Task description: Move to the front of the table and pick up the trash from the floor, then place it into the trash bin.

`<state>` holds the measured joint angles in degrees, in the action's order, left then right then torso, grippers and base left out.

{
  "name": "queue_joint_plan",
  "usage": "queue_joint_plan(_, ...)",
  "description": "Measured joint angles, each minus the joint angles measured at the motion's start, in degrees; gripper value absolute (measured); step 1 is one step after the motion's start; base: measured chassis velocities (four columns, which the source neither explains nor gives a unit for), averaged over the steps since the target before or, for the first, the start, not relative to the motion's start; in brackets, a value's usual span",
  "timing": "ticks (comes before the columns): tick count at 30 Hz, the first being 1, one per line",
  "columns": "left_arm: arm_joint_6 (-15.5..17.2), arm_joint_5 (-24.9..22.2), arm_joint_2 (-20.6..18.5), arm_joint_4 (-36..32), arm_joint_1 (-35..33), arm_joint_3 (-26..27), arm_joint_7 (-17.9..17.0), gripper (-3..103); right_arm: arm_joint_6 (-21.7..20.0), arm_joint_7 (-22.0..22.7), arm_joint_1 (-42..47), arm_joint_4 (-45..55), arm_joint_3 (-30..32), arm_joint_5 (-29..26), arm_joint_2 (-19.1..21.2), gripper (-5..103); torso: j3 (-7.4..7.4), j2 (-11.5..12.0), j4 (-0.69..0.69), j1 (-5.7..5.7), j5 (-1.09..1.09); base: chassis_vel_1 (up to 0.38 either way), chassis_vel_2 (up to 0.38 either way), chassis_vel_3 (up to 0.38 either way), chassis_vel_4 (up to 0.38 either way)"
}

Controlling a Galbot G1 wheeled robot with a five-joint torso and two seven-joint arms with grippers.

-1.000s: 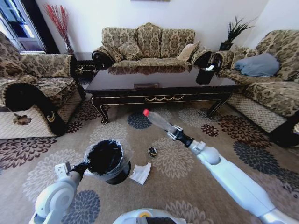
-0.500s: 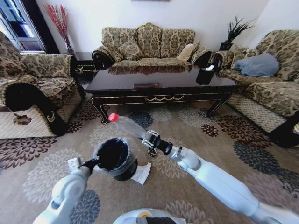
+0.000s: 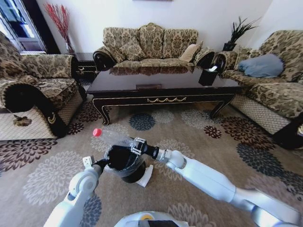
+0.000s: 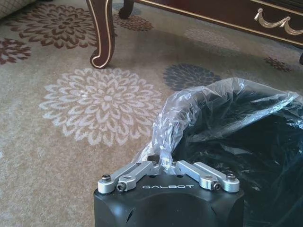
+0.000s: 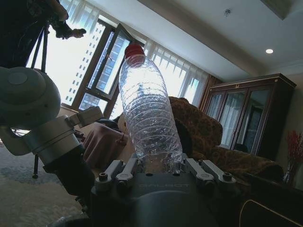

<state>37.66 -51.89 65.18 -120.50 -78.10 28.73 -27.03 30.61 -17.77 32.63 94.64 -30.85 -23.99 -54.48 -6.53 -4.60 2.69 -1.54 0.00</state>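
While left gripper (image 4: 163,166) pinches bin (image 3: 124,163) liner and right gripper (image 3: 136,144) clamps bottle (image 3: 111,137) above, hold it nearly level over opening before releasing.

"GALBOT" in white lettering on black body of left gripper (image 4: 163,163); no other legible text.

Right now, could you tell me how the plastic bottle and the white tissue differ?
The bottle is clear, red-capped and held off the floor by the right gripper above the trash bin; the tissue is white, crumpled and lying on the carpet beside the bin.
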Motion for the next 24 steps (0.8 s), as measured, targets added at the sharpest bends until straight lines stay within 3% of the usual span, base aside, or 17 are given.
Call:
queue_joint_plan(7,-0.1,-0.3,0.0,-0.5,0.1,0.3,0.1,3,0.0,0.0,0.3,-2.6,-1.5,3.3,-1.0,31,0.0,0.0,-0.01,0.0,0.0,0.0,0.0,0.0,0.0)
queue_joint_plan(18,-0.1,-0.3,0.4,-2.1,-1.6,1.3,0.2,3,0.1,0.6,0.2,-3.7,-1.9,4.0,-1.0,28,0.0,0.0,0.0,0.01,0.0,0.0,0.0,0.0,0.0)
queue_joint_plan(19,-0.1,-0.3,0.3,-2.5,-1.9,1.6,0.2,3,0.1,0.7,0.1,-3.7,-1.9,3.9,-1.0,41,0.01,0.0,0.0,0.01,0.0,0.0,0.0,0.0,0.0)
queue_joint_plan(21,-0.1,-0.3,0.2,-2.8,-2.3,2.0,0.2,3,0.0,0.8,-0.1,-3.7,-1.9,3.8,-1.0,41,0.0,0.0,-0.01,0.0,0.0,0.0,0.0,0.0,0.0)
queue_joint_plan(22,-0.1,-0.4,0.1,-3.2,-2.6,2.3,0.1,3,-0.1,0.9,-0.2,-3.6,-1.9,3.7,-1.0,52,0.0,0.0,0.0,0.0,0.0,0.0,0.0,0.0,0.0)
queue_joint_plan(24,-0.1,-0.7,-0.1,-4.2,-3.2,2.9,0.0,3,-0.4,1.1,-0.3,-2.9,-1.9,3.5,-1.0,52,0.0,0.0,-0.01,0.0,0.0,0.0,0.0,0.0,0.0)
